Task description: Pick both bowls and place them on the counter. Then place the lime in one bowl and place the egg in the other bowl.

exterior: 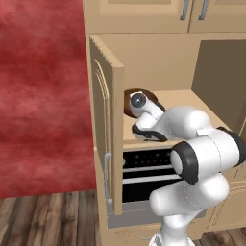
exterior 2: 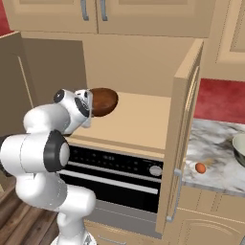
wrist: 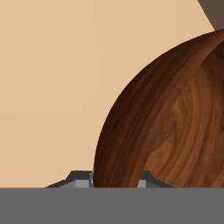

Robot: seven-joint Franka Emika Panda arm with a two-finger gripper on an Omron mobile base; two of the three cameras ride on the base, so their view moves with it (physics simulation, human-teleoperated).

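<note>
**Hand clamped on the wooden bowl inside the cupboard**

From my left base camera I see the open cabinet door [exterior: 106, 125] at the left, and just past it the dark wooden bowl [exterior: 129, 103] peeking out on the tan shelf [exterior: 192, 103], half hidden behind the arm's wrist. Nothing sits in the bowl that I can make out.

The right base camera shows that bowl [exterior 2: 103, 101] tipped on its side at the end of the hand [exterior 2: 91, 109]. Further right, on the marbled counter [exterior 2: 215, 143], the orange-brown egg [exterior 2: 200, 168] lies loose, and the rim of the pale grey-green bowl [exterior 2: 239, 149] cuts in at the frame edge — its contents are out of my sight.

No readable writing anywhere.

On the hand camera, the two fingertips [wrist: 81, 180] straddle the bowl's wall — the hand is clenched on the rim.
</note>
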